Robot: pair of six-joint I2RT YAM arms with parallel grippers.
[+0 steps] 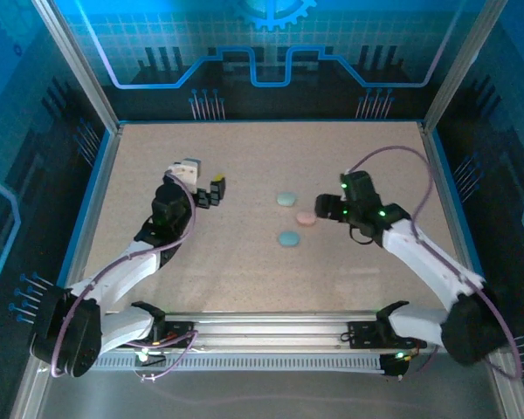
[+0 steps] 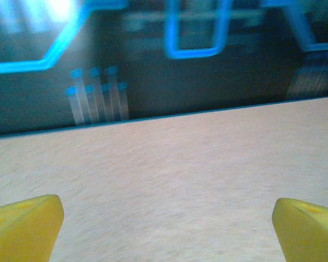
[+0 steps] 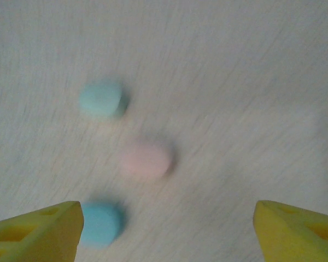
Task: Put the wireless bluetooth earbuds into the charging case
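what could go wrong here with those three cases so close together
1. The right jaws are wide open near the pink case, and the blue case sits by one finger; coming down, that finger could knock it away.
2. The teal case lies close, so a nudged pink one may bump it.
3. The left jaws hang over bare table, too far to steady anything.

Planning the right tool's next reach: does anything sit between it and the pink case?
Nothing visible does. The pink case lies on bare table ahead of the open right tool; the blue case sits beside one finger, off that line.
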